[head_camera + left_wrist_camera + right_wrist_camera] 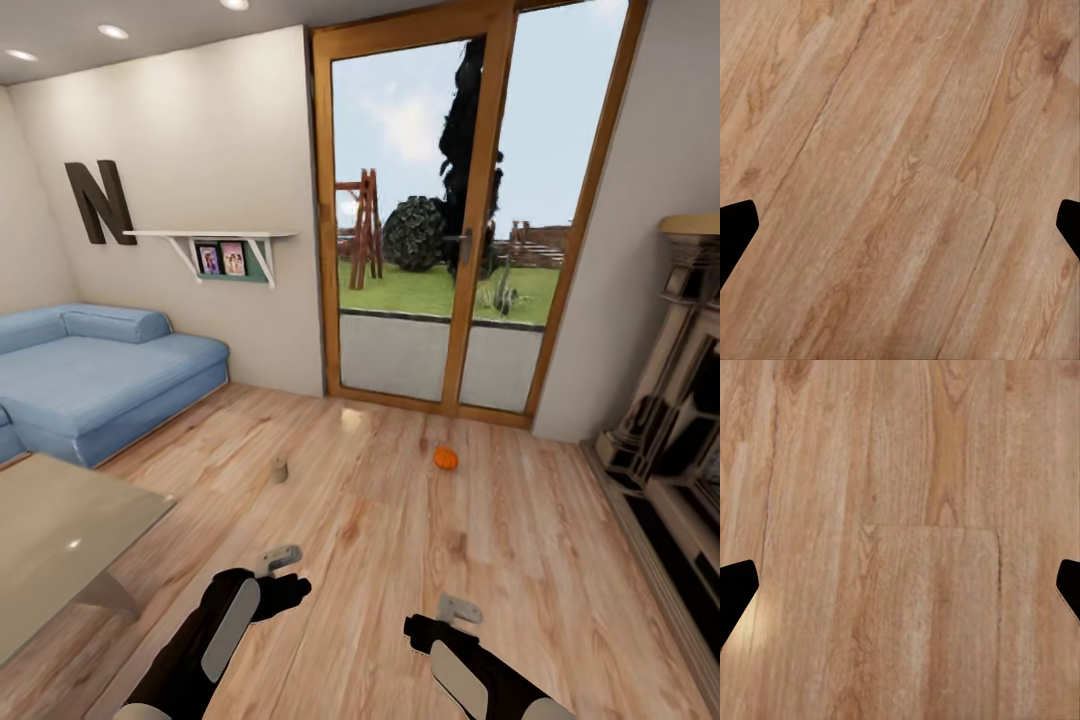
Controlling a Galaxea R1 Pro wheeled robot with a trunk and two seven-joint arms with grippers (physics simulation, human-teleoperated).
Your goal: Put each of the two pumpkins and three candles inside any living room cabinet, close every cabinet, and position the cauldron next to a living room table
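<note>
Ahead, one pumpkin (pixel 445 457) is seen on the wooden floor (pixel 400 540) near the glass door (pixel 470 210), and one candle (pixel 279 469) stands well apart from it, nearer the blue sofa (pixel 100 375). The table (pixel 60 530) is seen low on the left side. Both the left gripper (pixel 278 560) and right gripper (pixel 458 608) are held above bare floor, fingers spread apart, nothing between them.

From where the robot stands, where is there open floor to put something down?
The bare wooden floor is free between the small grey candle and the little orange pumpkin, and in front of both tools. It is tighter at the left by the grey glass-topped table and blue sofa.
</note>
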